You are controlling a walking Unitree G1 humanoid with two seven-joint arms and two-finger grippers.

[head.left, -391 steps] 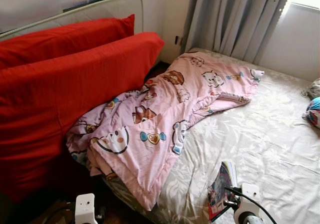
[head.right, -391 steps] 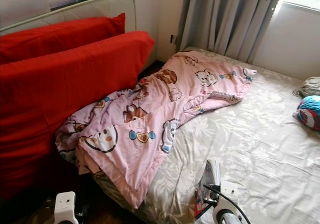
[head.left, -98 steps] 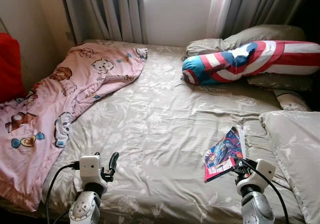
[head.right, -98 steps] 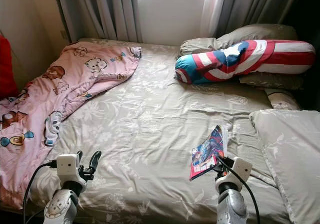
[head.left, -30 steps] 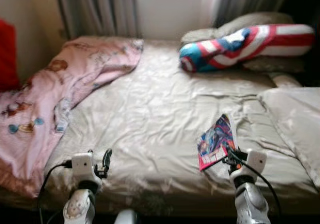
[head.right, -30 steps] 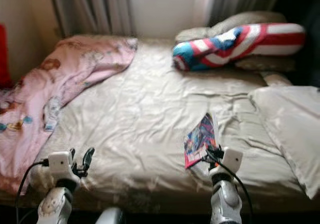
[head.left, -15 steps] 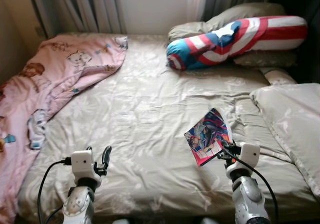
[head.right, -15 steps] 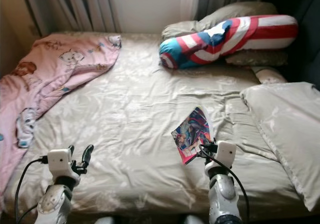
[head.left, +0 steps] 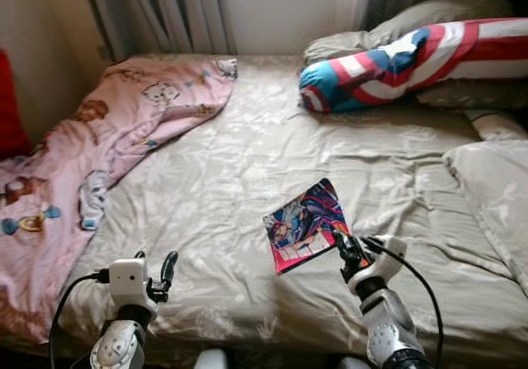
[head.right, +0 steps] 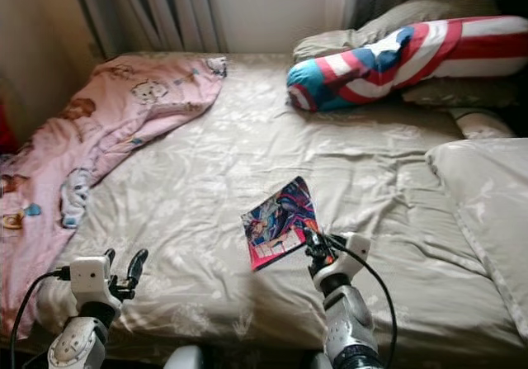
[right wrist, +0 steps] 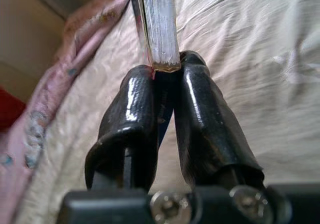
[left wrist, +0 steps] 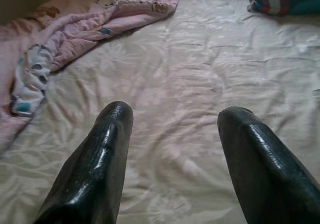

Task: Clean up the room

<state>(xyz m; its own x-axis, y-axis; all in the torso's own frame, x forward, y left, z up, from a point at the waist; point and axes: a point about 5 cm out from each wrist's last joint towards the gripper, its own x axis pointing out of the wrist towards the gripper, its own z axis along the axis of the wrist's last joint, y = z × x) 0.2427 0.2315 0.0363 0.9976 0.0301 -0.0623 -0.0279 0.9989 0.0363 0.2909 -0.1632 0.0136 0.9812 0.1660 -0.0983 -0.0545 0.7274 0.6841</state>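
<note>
A colourful comic book (head.left: 304,225) is held just above the beige bed sheet (head.left: 247,163), near the bed's front edge. My right gripper (head.left: 340,247) is shut on the book's near corner; in the right wrist view the two black fingers (right wrist: 142,108) pinch the page edge of the book (right wrist: 159,28). My left gripper (head.left: 163,268) is open over the front left of the bed, with nothing between its fingers (left wrist: 107,154). A pink cartoon blanket (head.left: 99,154) lies crumpled along the bed's left side.
A red, white and blue bolster pillow (head.left: 404,62) lies at the head of the bed by grey curtains (head.left: 165,10). Beige pillows (head.left: 495,187) sit at the right. A red cushion (head.left: 10,109) shows at the far left edge.
The camera has shifted, so the bed sits further right in view. My right gripper has carried the book leftward, toward the middle of the front of the bed. The left gripper stays open.
</note>
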